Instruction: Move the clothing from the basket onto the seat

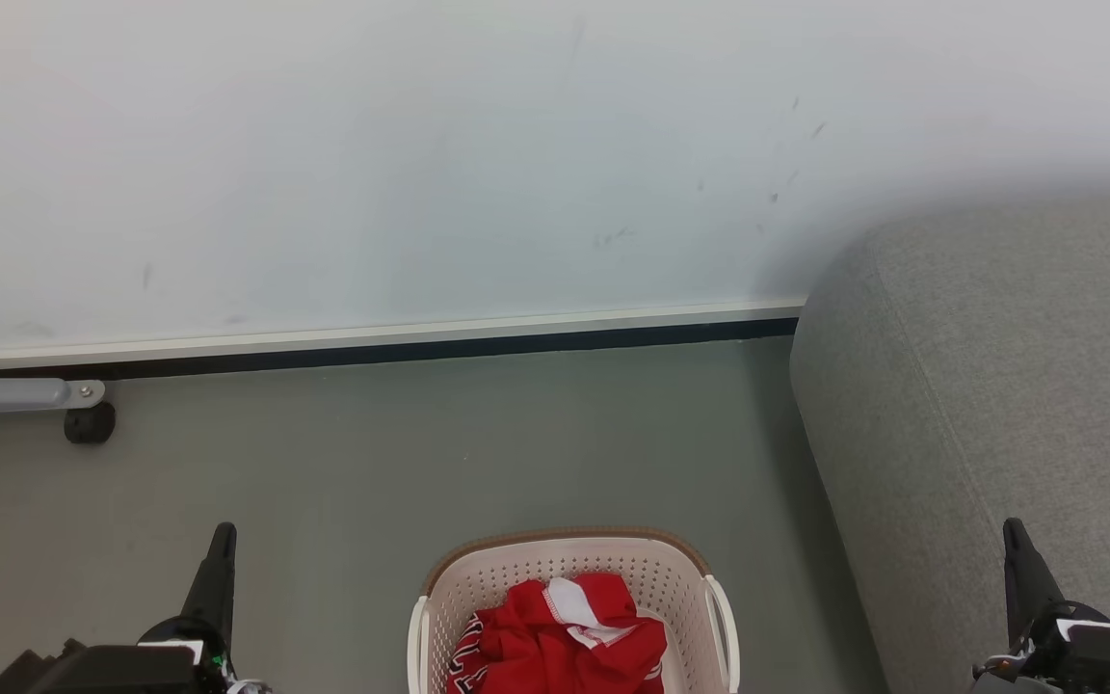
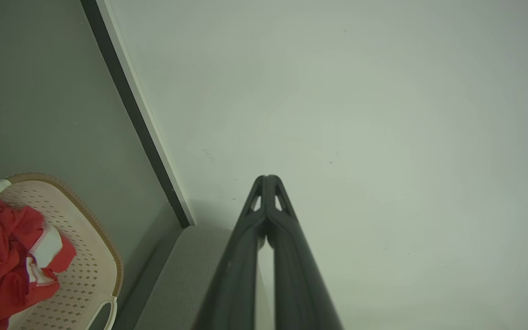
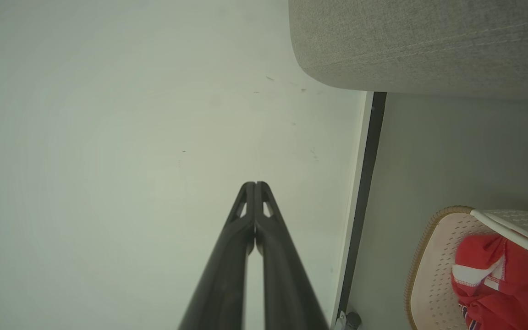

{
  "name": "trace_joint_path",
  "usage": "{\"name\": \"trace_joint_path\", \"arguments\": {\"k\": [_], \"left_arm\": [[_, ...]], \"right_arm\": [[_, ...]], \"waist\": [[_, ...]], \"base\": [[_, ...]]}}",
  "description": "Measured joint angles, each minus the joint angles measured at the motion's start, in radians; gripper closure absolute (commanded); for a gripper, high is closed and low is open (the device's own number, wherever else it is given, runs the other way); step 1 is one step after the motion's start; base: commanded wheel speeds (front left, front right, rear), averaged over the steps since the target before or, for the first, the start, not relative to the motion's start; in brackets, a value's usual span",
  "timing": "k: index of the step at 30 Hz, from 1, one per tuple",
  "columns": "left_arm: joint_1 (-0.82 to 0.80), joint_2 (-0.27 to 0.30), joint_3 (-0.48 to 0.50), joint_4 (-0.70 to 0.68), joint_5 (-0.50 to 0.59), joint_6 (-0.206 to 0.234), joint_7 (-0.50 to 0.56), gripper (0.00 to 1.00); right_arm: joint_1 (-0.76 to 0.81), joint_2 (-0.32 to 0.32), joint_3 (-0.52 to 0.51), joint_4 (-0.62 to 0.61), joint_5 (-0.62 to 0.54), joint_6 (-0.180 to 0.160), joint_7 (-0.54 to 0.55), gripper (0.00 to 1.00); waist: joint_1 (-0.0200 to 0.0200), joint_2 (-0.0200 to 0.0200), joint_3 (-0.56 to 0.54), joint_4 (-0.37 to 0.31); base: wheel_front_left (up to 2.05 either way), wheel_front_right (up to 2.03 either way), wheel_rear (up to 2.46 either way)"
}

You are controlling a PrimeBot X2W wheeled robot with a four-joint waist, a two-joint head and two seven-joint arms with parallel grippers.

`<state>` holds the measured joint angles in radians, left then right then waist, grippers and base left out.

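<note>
Your left gripper (image 1: 224, 532) and right gripper (image 1: 1014, 528) are both closed and empty, flanking the basket (image 1: 565, 542) on the floor (image 1: 372, 463). The clothing (image 1: 560, 636) lies bunched inside it, with the seat (image 1: 998, 386) just to its right. Descend with them shut and you only press the pile down. Either one can catch a handle (image 1: 726, 617) and drag the basket. The heap looks tangled, though its near part is cut off, so one garment may drop short of the seat.

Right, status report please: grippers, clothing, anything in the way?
Left gripper shut, empty. Right gripper shut, empty. Clothing in basket, seat to its right. Nothing between them.
</note>
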<state>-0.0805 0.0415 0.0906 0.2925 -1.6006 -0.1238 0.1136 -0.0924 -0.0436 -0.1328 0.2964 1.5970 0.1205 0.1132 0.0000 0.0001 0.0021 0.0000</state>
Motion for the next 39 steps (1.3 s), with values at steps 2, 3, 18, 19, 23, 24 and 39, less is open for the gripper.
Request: {"name": "trace_joint_path", "arguments": {"k": [2, 3, 18, 19, 23, 24, 39], "left_arm": [[0.0, 0.0, 0.0, 0.0, 0.0, 0.0, 0.0, 1.0], [0.0, 0.0, 0.0, 0.0, 0.0, 0.0, 0.0, 1.0], [0.0, 0.0, 0.0, 0.0, 0.0, 0.0, 0.0, 1.0], [0.0, 0.0, 0.0, 0.0, 0.0, 0.0, 0.0, 1.0], [0.0, 0.0, 0.0, 0.0, 0.0, 0.0, 0.0, 1.0], [0.0, 0.0, 0.0, 0.0, 0.0, 0.0, 0.0, 1.0], [0.0, 0.0, 0.0, 0.0, 0.0, 0.0, 0.0, 1.0]], "right_arm": [[0.0, 0.0, 0.0, 0.0, 0.0, 0.0, 0.0, 1.0], [0.0, 0.0, 0.0, 0.0, 0.0, 0.0, 0.0, 1.0], [0.0, 0.0, 0.0, 0.0, 0.0, 0.0, 0.0, 1.0], [0.0, 0.0, 0.0, 0.0, 0.0, 0.0, 0.0, 1.0], [0.0, 0.0, 0.0, 0.0, 0.0, 0.0, 0.0, 1.0], [0.0, 0.0, 0.0, 0.0, 0.0, 0.0, 0.0, 1.0], [0.0, 0.0, 0.0, 0.0, 0.0, 0.0, 0.0, 1.0]], "waist": [[0.0, 0.0, 0.0, 0.0], [0.0, 0.0, 0.0, 0.0], [0.0, -0.0001, 0.0, 0.0], [0.0, 0.0, 0.0, 0.0], [0.0, 0.0, 0.0, 0.0], [0.0, 0.0, 0.0, 0.0], [0.0, -0.0001, 0.0, 0.0]], "base": [[0.0, 0.0, 0.0], [0.0, 0.0, 0.0], [0.0, 0.0, 0.0], [0.0, 0.0, 0.0], [0.0, 0.0, 0.0], [0.0, 0.0, 0.0], [0.0, 0.0, 0.0]]}}
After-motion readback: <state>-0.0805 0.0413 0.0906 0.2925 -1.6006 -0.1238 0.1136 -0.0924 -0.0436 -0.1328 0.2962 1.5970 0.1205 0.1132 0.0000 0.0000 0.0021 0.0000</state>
